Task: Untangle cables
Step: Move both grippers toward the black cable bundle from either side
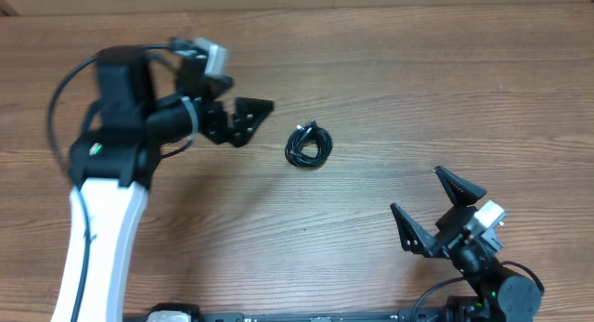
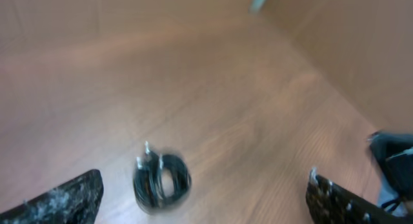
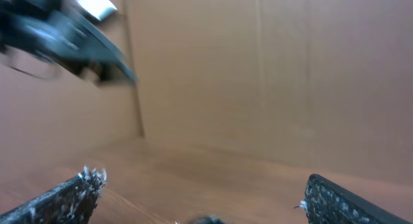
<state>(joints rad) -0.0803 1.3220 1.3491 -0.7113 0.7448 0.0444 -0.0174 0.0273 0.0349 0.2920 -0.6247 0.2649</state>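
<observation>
Open table [image 1: 390, 71] round cables [image 1: 309, 144]; L pincer [image 1: 255, 124] near, R pincer [image 1: 416, 190] well apart

The worktop [image 1: 390, 71] is brown wood-grain, smooth with a low sheen. The cables [image 1: 308, 144] have black sheaths, seemingly rubbery and slightly glossy, though the close view is blurred, and small silvery metal plug tips. The left gripper [image 1: 252, 122] and the right gripper [image 1: 416, 190] are matt black plastic, and their fingers [image 2: 64, 201] look rough and flecked with whitish scuffs. The left arm's shell [image 1: 97, 238] is smooth white plastic. The wall [image 3: 258, 75] behind is matt brown cardboard.
</observation>
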